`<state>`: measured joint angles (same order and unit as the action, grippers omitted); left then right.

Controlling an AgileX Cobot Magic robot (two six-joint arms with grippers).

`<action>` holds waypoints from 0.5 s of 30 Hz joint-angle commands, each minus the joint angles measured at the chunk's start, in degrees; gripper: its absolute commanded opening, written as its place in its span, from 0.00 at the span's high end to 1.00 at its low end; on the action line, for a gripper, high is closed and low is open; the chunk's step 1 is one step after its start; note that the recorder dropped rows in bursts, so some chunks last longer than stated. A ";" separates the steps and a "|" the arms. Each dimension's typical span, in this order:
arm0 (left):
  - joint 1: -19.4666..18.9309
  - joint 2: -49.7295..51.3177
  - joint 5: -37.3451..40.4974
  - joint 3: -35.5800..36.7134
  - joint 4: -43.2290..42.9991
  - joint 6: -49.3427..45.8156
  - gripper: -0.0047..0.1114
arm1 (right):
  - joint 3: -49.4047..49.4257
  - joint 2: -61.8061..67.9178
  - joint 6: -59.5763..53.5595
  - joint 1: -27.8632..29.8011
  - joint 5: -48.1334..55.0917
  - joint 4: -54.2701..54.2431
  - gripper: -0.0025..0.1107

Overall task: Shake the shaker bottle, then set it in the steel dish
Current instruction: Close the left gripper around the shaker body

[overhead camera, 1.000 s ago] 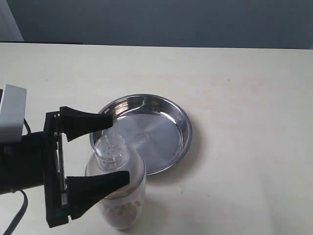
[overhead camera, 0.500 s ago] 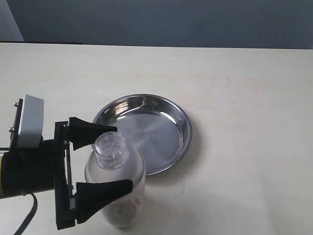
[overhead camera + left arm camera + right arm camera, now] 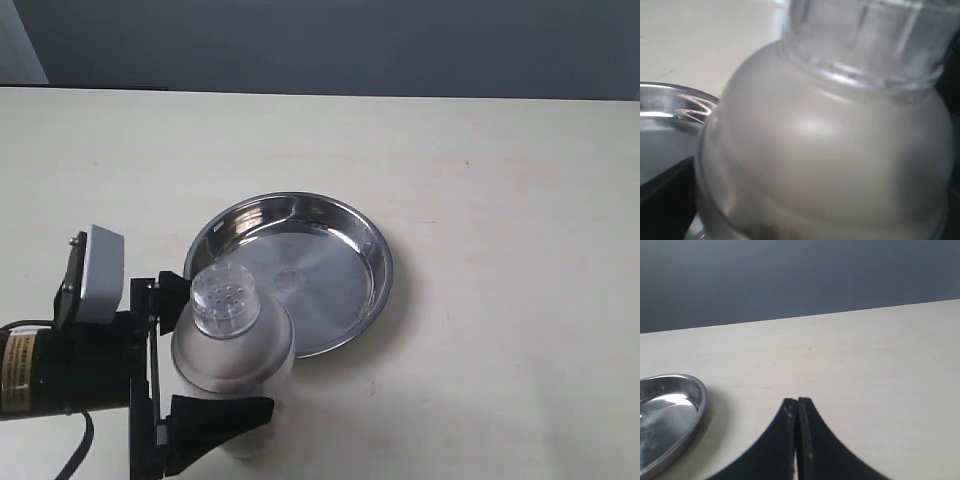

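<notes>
pale table (image 3: 520,200); shaker bottle (image 3: 232,350), steel dish (image 3: 330,275) show no readable writing.

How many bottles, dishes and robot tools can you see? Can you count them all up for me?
Bottle: 1
Dish: 1
Tools: 2, the left tool and the right tool
Total: 4

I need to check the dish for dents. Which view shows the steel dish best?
The exterior view: the shiny round stainless-steel dish shows almost whole, only its near-left edge hidden behind the clear plastic shaker bottle. The left wrist and right wrist views catch only part of its rim.
</notes>
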<state>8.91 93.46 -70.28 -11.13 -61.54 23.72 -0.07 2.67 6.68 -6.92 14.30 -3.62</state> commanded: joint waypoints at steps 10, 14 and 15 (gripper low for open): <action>0.38 5.75 0.31 0.23 1.57 -4.24 0.06 | 0.07 0.30 0.00 -0.05 -0.86 0.08 0.99; 0.38 5.98 0.31 0.23 2.40 -4.48 0.06 | 0.07 0.30 0.00 -0.05 -0.86 0.08 0.99; 0.38 5.98 0.31 0.07 2.39 -4.48 0.06 | 0.07 0.30 0.00 -0.05 -0.71 0.08 0.99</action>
<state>8.91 99.20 -69.85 -11.13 -60.55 19.54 -0.07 2.67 6.68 -6.92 14.30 -3.62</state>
